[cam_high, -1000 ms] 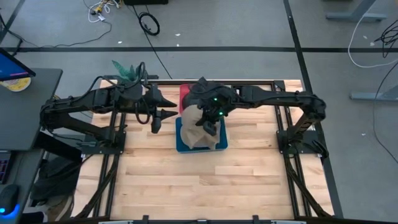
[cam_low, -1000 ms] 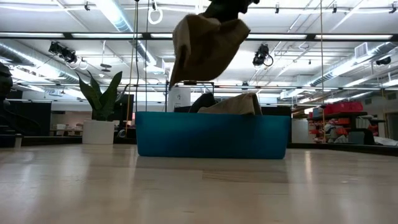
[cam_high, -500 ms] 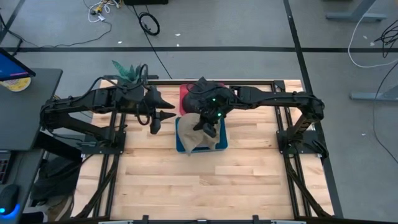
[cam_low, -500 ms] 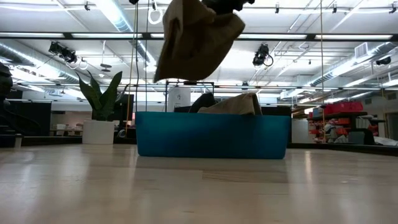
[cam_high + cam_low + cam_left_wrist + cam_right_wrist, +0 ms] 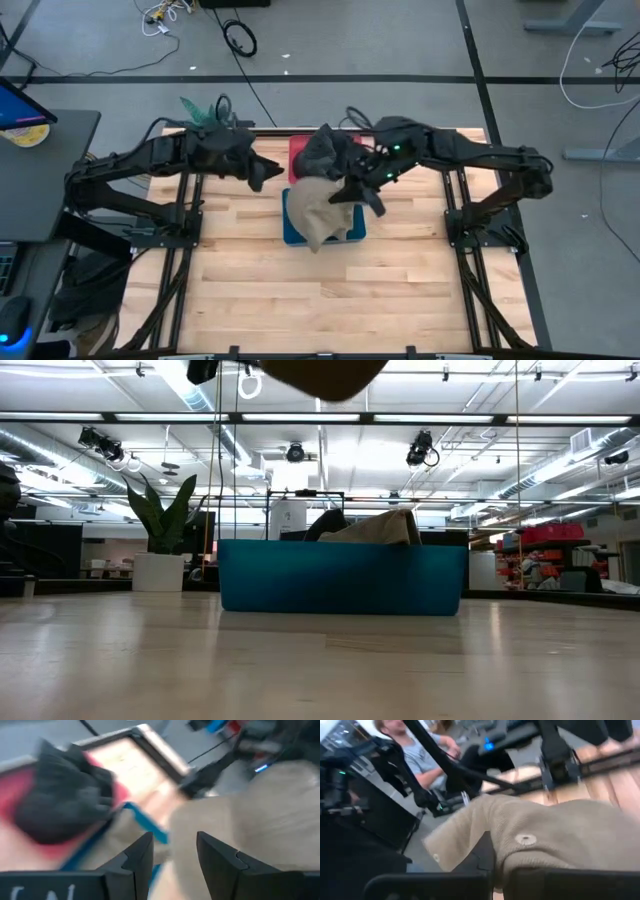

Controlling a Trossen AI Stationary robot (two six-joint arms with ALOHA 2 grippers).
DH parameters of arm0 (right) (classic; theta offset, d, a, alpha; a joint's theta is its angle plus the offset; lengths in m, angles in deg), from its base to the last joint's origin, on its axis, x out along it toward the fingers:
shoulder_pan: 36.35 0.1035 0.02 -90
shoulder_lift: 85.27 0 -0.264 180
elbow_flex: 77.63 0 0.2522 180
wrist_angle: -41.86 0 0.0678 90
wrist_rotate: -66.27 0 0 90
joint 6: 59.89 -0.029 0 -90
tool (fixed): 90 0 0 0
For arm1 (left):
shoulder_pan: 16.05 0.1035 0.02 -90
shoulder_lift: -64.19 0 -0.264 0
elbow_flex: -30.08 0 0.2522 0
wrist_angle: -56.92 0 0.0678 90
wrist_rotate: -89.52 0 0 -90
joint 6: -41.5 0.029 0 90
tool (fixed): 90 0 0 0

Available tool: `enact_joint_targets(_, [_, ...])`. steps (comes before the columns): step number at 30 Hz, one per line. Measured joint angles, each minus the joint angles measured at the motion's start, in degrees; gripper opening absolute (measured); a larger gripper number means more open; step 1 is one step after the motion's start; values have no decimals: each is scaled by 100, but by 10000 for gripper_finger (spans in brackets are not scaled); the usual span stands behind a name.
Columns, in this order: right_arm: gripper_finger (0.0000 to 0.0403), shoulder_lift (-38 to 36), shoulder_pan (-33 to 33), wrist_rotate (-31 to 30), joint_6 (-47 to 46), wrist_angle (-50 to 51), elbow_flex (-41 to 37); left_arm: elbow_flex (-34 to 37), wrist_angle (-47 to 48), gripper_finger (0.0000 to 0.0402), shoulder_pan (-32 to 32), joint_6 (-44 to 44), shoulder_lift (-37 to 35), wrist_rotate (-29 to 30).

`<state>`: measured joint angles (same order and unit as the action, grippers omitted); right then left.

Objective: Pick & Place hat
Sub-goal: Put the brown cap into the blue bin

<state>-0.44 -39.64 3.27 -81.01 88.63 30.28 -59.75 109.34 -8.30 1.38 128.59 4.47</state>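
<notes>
My right gripper (image 5: pixel 350 192) is shut on a tan hat (image 5: pixel 316 212), held high above the blue bin (image 5: pixel 352 234). In the low view only the hat's underside (image 5: pixel 322 374) shows at the top edge. A second tan hat (image 5: pixel 378 526) lies inside the blue bin (image 5: pixel 340 576). A dark hat (image 5: pixel 322 152) rests on the red bin (image 5: pixel 297 152) behind it. My left gripper (image 5: pixel 264 174) hovers open left of the bins; its wrist view shows the dark hat (image 5: pixel 62 807) and the tan hat (image 5: pixel 250 815). My right gripper holds the tan hat by its crown cloth near an eyelet (image 5: pixel 525 839), pinched between the fingers. It comes slanting down from the table's right side. The hat is lifted clear and droops toward the left and near side (image 5: pixel 310 228), over the blue bin.
The blue and red bins stand together at the table's far middle. Bare wooden tabletop (image 5: pixel 330 290) stretches toward the near edge. A person (image 5: pixel 415 745) sits beyond the table in the right wrist view. A plant (image 5: pixel 160 520) stands on the table at its far left.
My right gripper has risen with the tan hat, which has left the low view almost entirely, and has swung toward the table's right. The hat now hangs out to the gripper's left. My left gripper has drawn back slightly toward the far left.
</notes>
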Motion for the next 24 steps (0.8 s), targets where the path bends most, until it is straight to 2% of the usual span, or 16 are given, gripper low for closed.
enact_joint_targets(6, [3, -254, -3, -259, 518, -240, 0, -2, -844, 154, 234, -1369, 62, -1843])
enact_joint_targets(9, [3, -306, 3, -278, 682, -347, 0, 0, -881, 154, 358, -1947, 61, -2305])
enact_joint_targets(13, [3, -318, 123, -259, 875, -384, -3, 0, -792, 154, 590, -2175, 61, -2543])
enact_joint_targets(18, [3, -316, 266, -253, 1130, -382, -5, 0, -560, 154, 840, -2029, 61, -2601])
enact_joint_targets(24, [3, -312, 333, -256, 1230, -486, -5, 0, -577, 154, 775, -2162, 61, -2640])
